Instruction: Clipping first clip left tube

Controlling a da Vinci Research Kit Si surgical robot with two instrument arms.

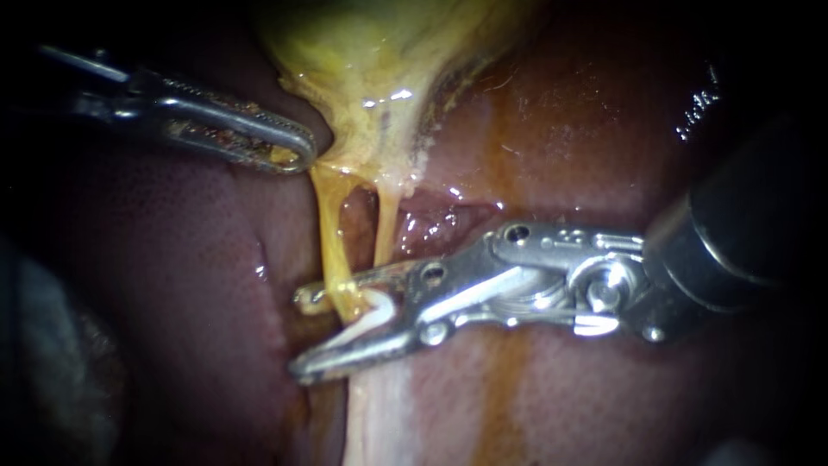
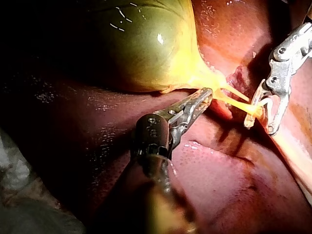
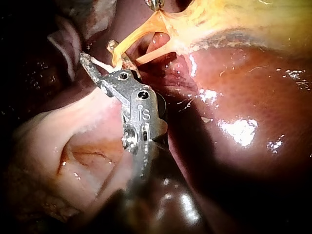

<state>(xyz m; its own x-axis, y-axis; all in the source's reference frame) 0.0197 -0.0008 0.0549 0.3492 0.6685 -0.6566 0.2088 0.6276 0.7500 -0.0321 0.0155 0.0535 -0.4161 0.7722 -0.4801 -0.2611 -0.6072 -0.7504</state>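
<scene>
Against dark liver [image 1: 172, 259], left tube [image 1: 330, 233] runs vertically between right instrument's [image 1: 302, 335] jaws.

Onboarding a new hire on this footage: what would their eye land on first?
Most likely the right instrument, bright steel lying across the dark red liver, open around the yellow left tube with a white clip sitting against it. Next, the left instrument at the endoscope view's upper left, gripping the edge of the pale yellow gallbladder just above where the two tubes begin.
</scene>
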